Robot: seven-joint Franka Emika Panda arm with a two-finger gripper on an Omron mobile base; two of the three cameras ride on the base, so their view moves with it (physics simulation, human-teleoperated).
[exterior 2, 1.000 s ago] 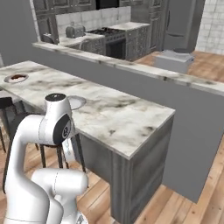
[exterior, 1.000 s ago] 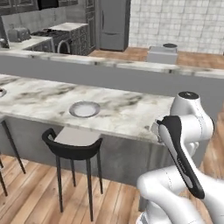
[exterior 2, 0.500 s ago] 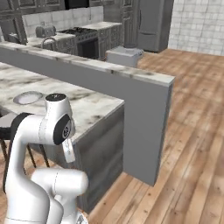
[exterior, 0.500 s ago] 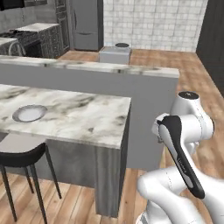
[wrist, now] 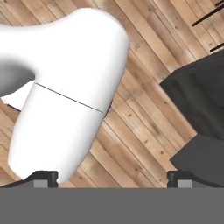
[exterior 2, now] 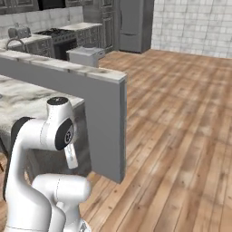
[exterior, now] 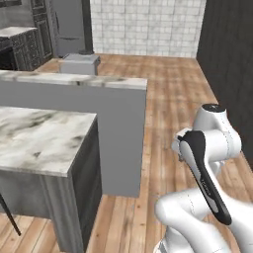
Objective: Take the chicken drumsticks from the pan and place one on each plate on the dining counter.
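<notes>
Wood-plank kitchen floor (exterior: 168,104), tiled far wall. Long white-grey veined marble surface (exterior: 39,138) at left, its visible end bare; drumsticks, pan and plates not sighted here. Arm folded close to the body, presumably for driving. Dark fingertips (wrist: 43,177) set well apart, jaws released, holding nothing.

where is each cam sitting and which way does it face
Left base view: behind the arm to its left, facing forward and down at the dining counter end, grey half wall and wood floor; the white arm rises lower right.
Right base view: behind to the right, facing the same half wall and floor; the arm rises lower left.
Hand view: on the hand, facing down at floorboards; the gripper fingertips show.
Both base views share the half wall, counter and fridge.
</notes>
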